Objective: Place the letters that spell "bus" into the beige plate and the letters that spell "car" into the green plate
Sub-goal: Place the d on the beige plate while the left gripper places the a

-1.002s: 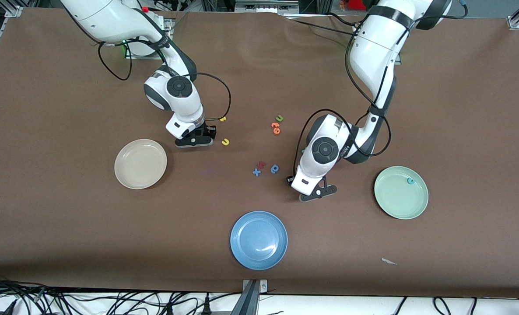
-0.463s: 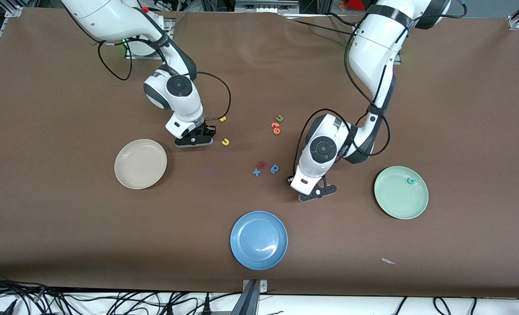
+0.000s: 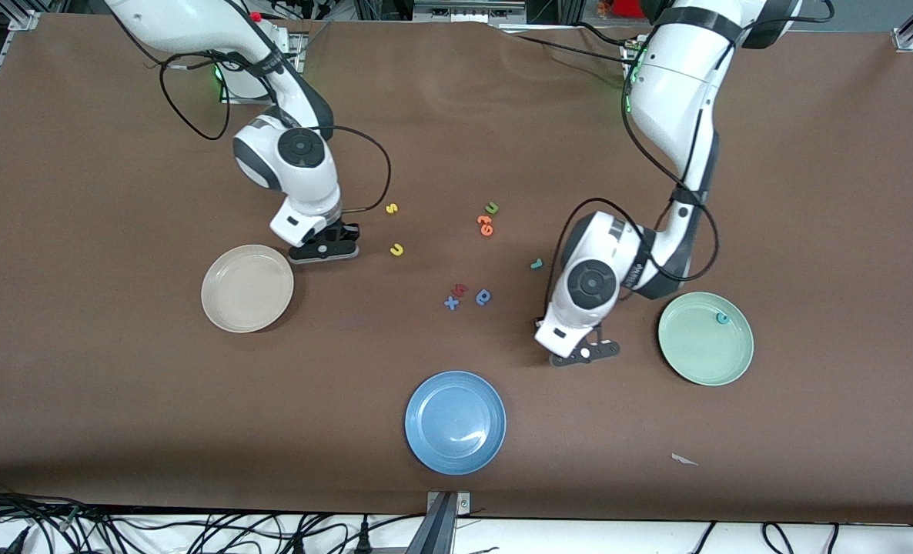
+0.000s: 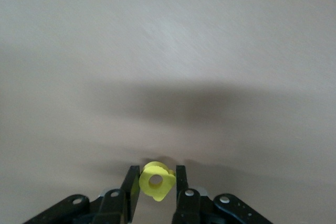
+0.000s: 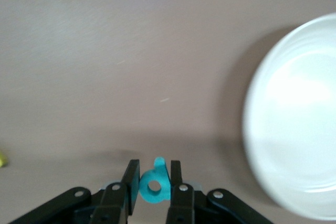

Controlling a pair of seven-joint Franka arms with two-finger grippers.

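Observation:
My right gripper (image 5: pixel 154 170) is shut on the teal b (image 5: pixel 155 186); it hangs beside the beige plate (image 3: pixel 247 288) on the rim's side toward the robots. That plate (image 5: pixel 294 124) holds nothing. My left gripper (image 4: pixel 157 174) is shut on the yellow a (image 4: pixel 156 181), low over bare table between the blue plate and the green plate (image 3: pixel 705 337). A teal c (image 3: pixel 723 318) lies in the green plate. Yellow s (image 3: pixel 392 208), yellow u (image 3: pixel 396 249) and teal r (image 3: pixel 536 264) lie on the table between the arms.
A blue plate (image 3: pixel 455 422) sits nearest the front camera. Mid-table lie a green u (image 3: pixel 491 208), orange letters (image 3: pixel 486 224), a blue x (image 3: pixel 451 302), a dark red letter (image 3: pixel 460 289) and a blue round letter (image 3: pixel 483 296). A paper scrap (image 3: pixel 683 459) lies near the front edge.
The right gripper carried the teal b toward the beige plate. The left gripper moved with the yellow a toward the green plate, uncovering the teal r.

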